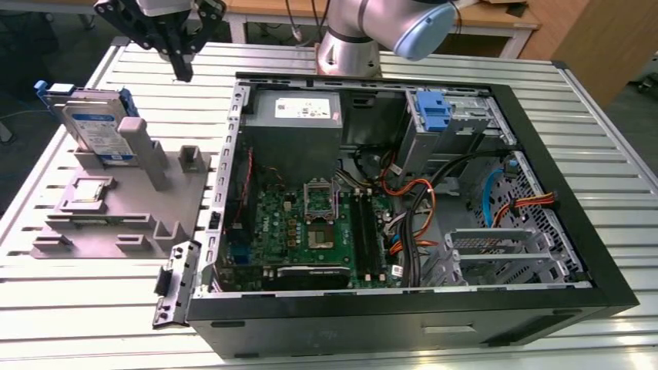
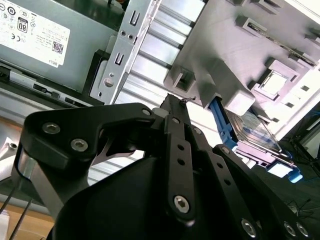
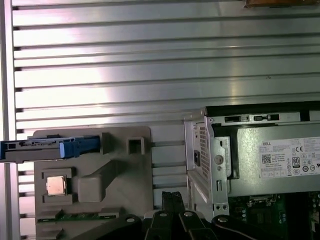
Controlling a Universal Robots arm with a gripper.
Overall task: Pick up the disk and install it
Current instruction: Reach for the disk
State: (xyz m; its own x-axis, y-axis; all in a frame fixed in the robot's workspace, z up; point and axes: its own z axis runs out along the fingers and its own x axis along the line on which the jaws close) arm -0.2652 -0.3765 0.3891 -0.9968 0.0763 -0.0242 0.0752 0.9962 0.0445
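The disk [image 1: 98, 127], a grey drive with a white-and-blue label in a blue carrier, stands on edge in a grey fixture [image 1: 113, 223] on the exterior view's left. It appears edge-on in the first wrist view [image 3: 50, 148] and partly behind the fixture's post in the second wrist view [image 2: 255, 132]. My gripper [image 1: 185, 75] hangs in the air beyond the fixture, between the disk and the computer case, touching nothing. Its black fingers [image 2: 176, 107] are shut together and empty; their tips also reach into the first wrist view [image 3: 173, 196].
An open black computer case [image 1: 545, 154] lies on the slatted metal table [image 1: 82, 308]. Inside are a grey power supply [image 1: 298, 112], the green motherboard [image 1: 308, 223], cables and a silver drive bay [image 1: 468, 112] with a blue bracket [image 1: 434, 112]. The fixture also holds a small chip [image 3: 55, 185].
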